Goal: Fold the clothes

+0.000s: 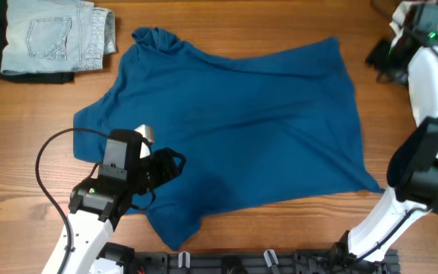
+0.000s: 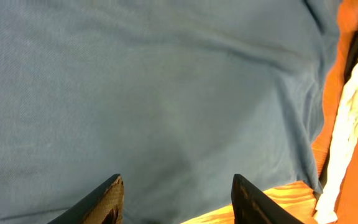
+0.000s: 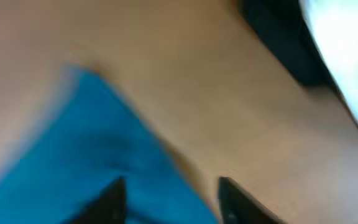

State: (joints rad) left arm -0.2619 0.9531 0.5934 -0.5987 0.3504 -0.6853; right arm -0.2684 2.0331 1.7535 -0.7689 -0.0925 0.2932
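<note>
**Overhead view.** The blue top (image 1: 234, 129) lies spread on the wooden table (image 1: 21, 152). Its neck opening points to the left, its hem is toward the right, and shallow wrinkles run across the body. A folded denim piece (image 1: 52, 34) sits close beside it at the far left. The left gripper (image 1: 167, 164) hangs over the near-left part of the top, close to a sleeve. The right gripper (image 1: 382, 55) is beside the far right corner of the hem, off the cloth.

**Left wrist view.** The left gripper (image 2: 176, 182) is about half open. Flat cloth (image 2: 135, 81) lies below the fingers, and none is pinched between them.

**Right wrist view.** This view is blurred. The right gripper (image 3: 169, 183) shows its fingers parted above the corner of the top (image 3: 92, 143) and bare table (image 3: 216, 93). No hold is visible.

**Handling.** The top appears light, thin and limp. It will probably sag from any single pinch and drag on the wood. Take hold at edges and corners, such as the hem corners, shoulders or sleeve ends, with one arm at each. Pinch the cloth only, lift it low, and lay it over.
</note>
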